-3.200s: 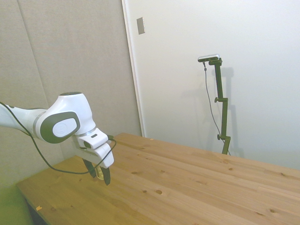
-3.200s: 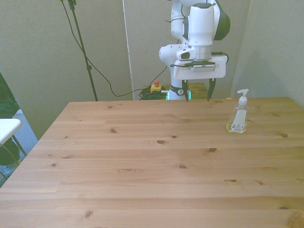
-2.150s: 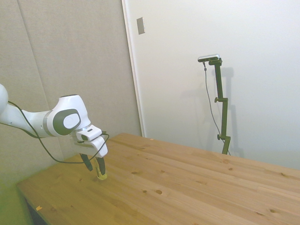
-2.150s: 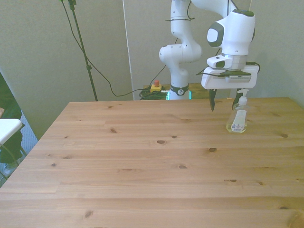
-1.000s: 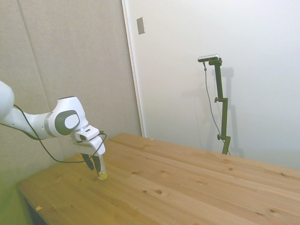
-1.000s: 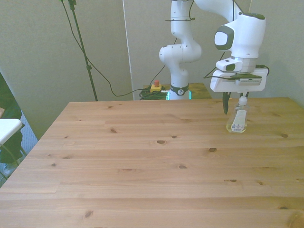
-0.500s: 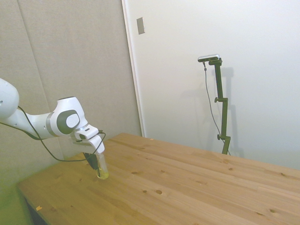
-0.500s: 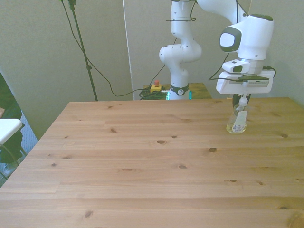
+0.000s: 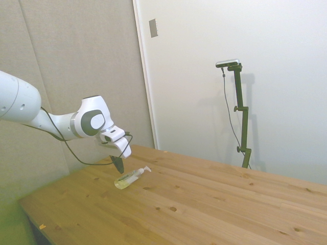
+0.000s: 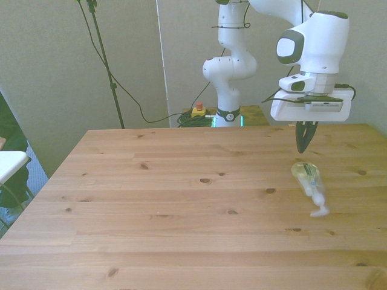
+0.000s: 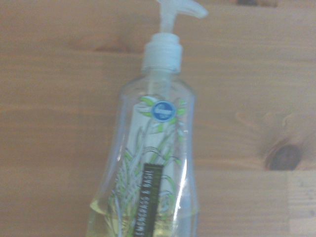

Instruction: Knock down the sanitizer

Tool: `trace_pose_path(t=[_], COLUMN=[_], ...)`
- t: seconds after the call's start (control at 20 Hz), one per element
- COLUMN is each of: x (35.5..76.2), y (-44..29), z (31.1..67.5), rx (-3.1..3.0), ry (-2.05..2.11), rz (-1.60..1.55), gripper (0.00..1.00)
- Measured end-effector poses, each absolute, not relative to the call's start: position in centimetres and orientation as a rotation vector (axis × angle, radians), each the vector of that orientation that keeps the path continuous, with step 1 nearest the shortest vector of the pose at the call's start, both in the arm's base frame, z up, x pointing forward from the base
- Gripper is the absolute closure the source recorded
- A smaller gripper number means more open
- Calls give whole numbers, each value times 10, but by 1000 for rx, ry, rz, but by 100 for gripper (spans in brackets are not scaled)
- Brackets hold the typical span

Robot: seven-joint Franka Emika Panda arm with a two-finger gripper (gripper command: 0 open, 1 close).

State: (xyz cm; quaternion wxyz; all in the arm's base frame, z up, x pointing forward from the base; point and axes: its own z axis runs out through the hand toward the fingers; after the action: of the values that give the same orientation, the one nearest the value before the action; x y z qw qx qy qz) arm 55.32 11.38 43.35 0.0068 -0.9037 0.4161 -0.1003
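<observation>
Lying flat on the surface [image 10: 181, 199], the sanitizer [image 10: 308, 182] rests near the front view's right, pump nozzle pointing toward the camera. The pincer [image 10: 303, 142] hangs just above and behind the bottle's base, apart from it, fingers drawn together and gripping nothing. Risk: the rounded bottle could roll if the fingers clip it on withdrawal. The right edge is fairly near; open room lies to the front view's left.
</observation>
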Motion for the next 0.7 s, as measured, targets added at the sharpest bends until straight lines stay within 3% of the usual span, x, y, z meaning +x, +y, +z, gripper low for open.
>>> trace_pose_path(t=[0.4,0.7], x=[562,525], y=[113,135], z=[435,426], rx=[-2826,-2881], ry=[1308,1238], rz=[-301,-275], gripper=[100,100])
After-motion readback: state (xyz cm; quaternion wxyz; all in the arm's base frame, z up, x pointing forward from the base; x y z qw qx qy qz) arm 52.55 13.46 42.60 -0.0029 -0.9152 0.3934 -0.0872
